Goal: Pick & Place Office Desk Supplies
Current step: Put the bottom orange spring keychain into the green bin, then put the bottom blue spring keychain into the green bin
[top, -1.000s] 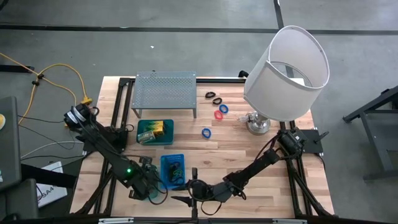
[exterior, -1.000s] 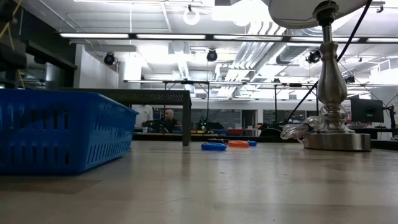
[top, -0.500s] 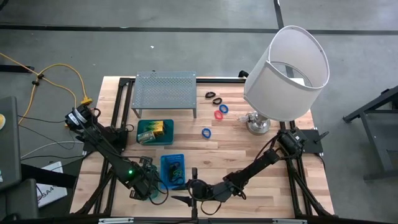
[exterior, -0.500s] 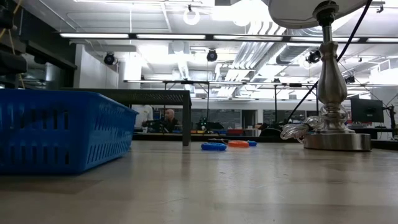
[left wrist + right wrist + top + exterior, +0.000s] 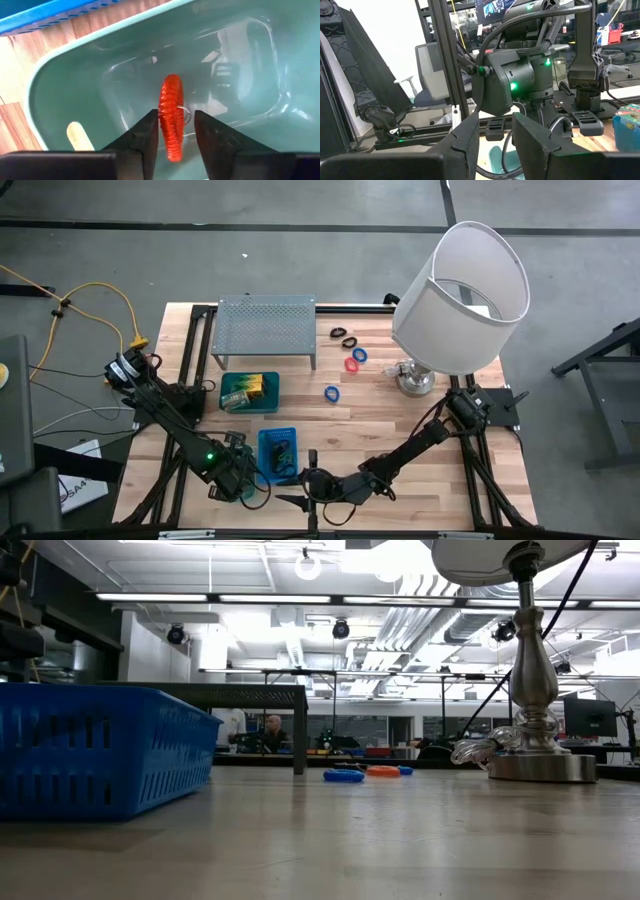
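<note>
— Wooden table (image 5: 400,430), near edge: where's the red ring (image 5: 171,116)?
— Upright between the left gripper (image 5: 173,131) fingers, over a teal tub (image 5: 65,95); whether the fingers pinch it I cannot tell
— The right gripper (image 5: 495,131)?
— Parted, empty, at the front edge. Loose rings (image 5: 332,392) lie near the lamp (image 5: 460,295)

No text, label, brand, number or sign can be read in any of the views. The screens far back in the room are too small and blurred to make out, and the yellow-green packets in the tray show no legible print.
</note>
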Robot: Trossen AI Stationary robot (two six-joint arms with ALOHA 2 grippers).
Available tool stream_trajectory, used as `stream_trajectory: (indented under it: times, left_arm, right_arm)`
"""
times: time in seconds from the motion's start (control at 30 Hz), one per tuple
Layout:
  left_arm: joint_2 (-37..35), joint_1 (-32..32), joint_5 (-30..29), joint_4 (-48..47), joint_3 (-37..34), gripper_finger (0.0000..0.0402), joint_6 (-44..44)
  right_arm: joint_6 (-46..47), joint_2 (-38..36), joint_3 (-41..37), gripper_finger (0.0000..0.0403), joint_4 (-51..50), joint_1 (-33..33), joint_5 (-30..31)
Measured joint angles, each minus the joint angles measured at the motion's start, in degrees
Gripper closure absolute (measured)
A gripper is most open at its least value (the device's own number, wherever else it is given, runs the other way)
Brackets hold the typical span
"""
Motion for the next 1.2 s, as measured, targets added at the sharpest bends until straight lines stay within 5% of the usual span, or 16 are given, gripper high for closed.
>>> stream_trajectory:
  times: [0.8,1.2]
  left_arm:
    - [-9.1,8.0,4.9,-0.5,2.6,0.0269,9.1]
    - [-14.2,8.3,9.0,-3.7,2.6,0.0269,9.1]
  right_arm:
    - [0.9,0.0,0.0,0.0298,-5.5,-0.2,0.5]
    - [6.3,-0.8,0.0,0.0298,-24.3,-2.6,17.3]
